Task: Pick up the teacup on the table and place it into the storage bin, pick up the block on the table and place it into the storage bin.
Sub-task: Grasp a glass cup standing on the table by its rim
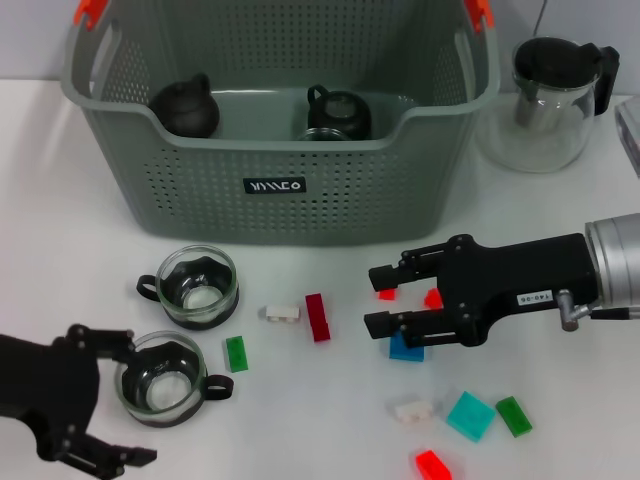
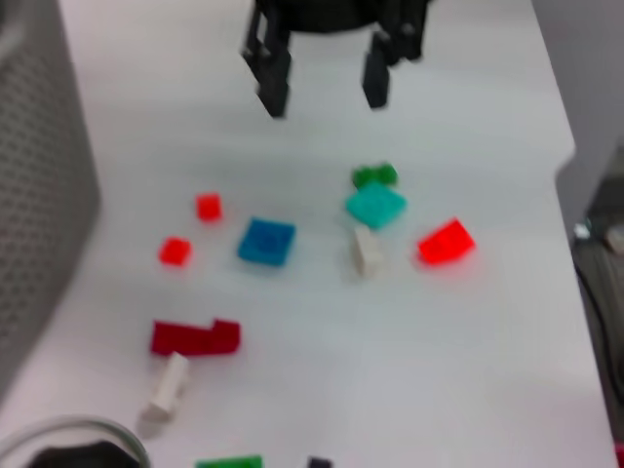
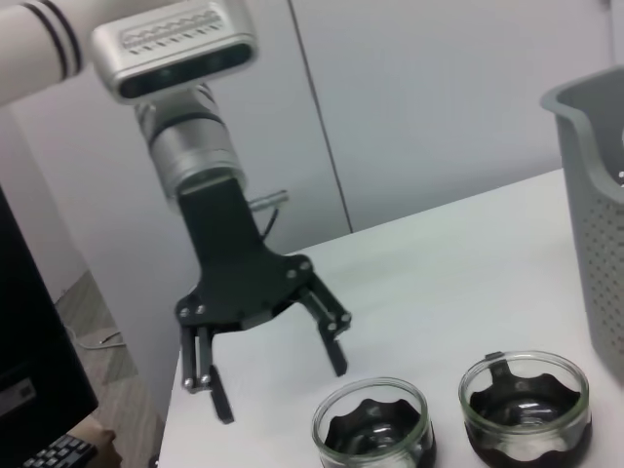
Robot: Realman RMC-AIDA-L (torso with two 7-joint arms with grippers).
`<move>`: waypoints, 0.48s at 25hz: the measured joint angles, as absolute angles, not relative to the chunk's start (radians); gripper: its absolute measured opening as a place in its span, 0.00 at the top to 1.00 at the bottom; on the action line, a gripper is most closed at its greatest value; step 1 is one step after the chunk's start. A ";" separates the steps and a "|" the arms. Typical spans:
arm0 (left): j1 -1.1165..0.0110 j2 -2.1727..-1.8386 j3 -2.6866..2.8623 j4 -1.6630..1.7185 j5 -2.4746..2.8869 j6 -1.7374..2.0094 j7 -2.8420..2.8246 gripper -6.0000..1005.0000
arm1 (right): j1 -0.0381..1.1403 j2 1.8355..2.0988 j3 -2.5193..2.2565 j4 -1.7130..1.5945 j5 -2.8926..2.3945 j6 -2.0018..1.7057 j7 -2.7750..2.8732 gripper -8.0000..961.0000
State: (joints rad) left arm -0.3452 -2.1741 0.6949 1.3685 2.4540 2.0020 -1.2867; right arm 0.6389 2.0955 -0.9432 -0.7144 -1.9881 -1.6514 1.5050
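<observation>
Nearest the head camera, at the counter's near left corner, the left hand [image 1: 105,400] hovers with its black fingers spread wide, one beside the rim of a glass teacup [image 1: 165,379] and the other lower, toward the near edge. That cup is clear glass with a dark base and a black handle; a second teacup [image 1: 198,286] of the same kind stands just behind it. Behind both, along the far edge, sits the storage bin [image 1: 275,185], grey-green and perforated, with orange-red clips and a small black label; two dark vessels rest inside it. A glass teapot [image 1: 552,98] stands at the far right. The right hand [image 1: 378,298] reaches in from the right edge, level, jaws apart and empty, above small blocks: a dark red block [image 1: 318,317] and a white block [image 1: 282,313] near the middle, a blue block [image 1: 405,349] under its lower finger.

From the left wrist, the right hand [image 2: 320,86] appears farther off, its two fingers parted over the white counter [image 2: 468,370], with a blue block [image 2: 266,241], a teal one [image 2: 375,206] and red ones scattered before it.

From the right wrist, the left hand [image 3: 276,369] hangs down from its silver arm, fingers splayed wide, close behind the two glass teacups [image 3: 371,427], the bin wall [image 3: 597,205] beyond.
</observation>
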 joint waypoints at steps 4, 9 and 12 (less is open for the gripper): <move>-0.339 -2.172 0.820 1.411 2.485 1.968 -1.367 0.11 | 0.644 2.095 -0.950 -0.704 -1.988 -1.637 1.505 0.36; -0.357 -2.173 0.920 1.429 2.532 1.903 -1.432 0.12 | 0.644 2.095 -0.957 -0.693 -1.988 -1.620 1.503 0.36; -0.370 -2.172 0.937 1.422 2.548 1.883 -1.435 0.12 | 0.644 2.095 -0.957 -0.690 -1.988 -1.615 1.500 0.36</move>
